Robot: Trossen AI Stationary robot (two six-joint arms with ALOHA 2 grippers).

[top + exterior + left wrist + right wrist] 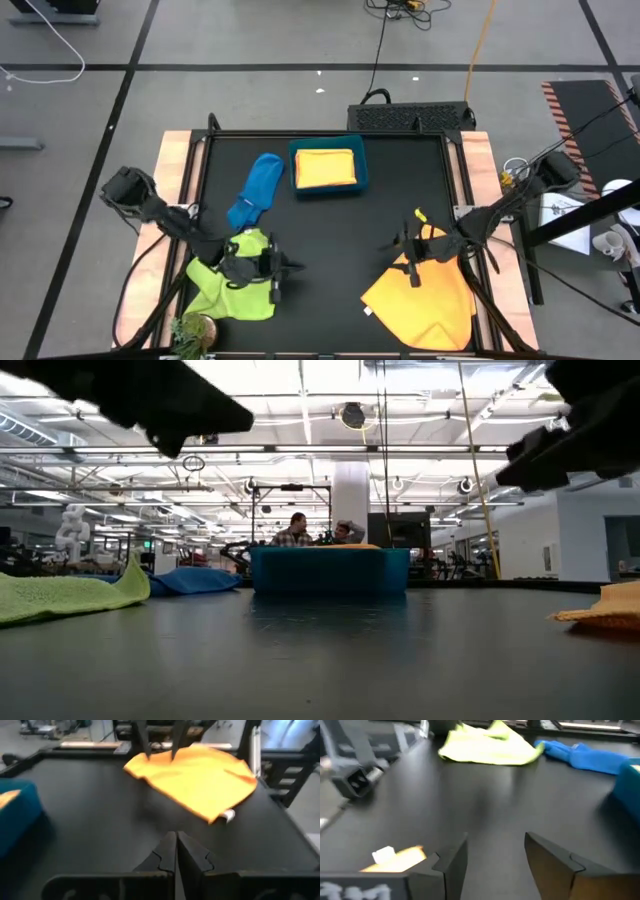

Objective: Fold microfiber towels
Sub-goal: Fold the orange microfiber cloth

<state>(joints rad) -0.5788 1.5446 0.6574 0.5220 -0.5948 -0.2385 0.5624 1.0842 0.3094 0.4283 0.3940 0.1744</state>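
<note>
The orange towel lay lower right of frame directly under the spread, empty right hand, while the clenched, empty left hand sat beside the lime towel.

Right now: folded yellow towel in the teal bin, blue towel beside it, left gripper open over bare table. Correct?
Not quite. The left gripper is shut, its fingers pressed together in the left wrist view. The rest holds: the high view shows the yellow towel in the teal bin and the blue towel beside it.
</note>
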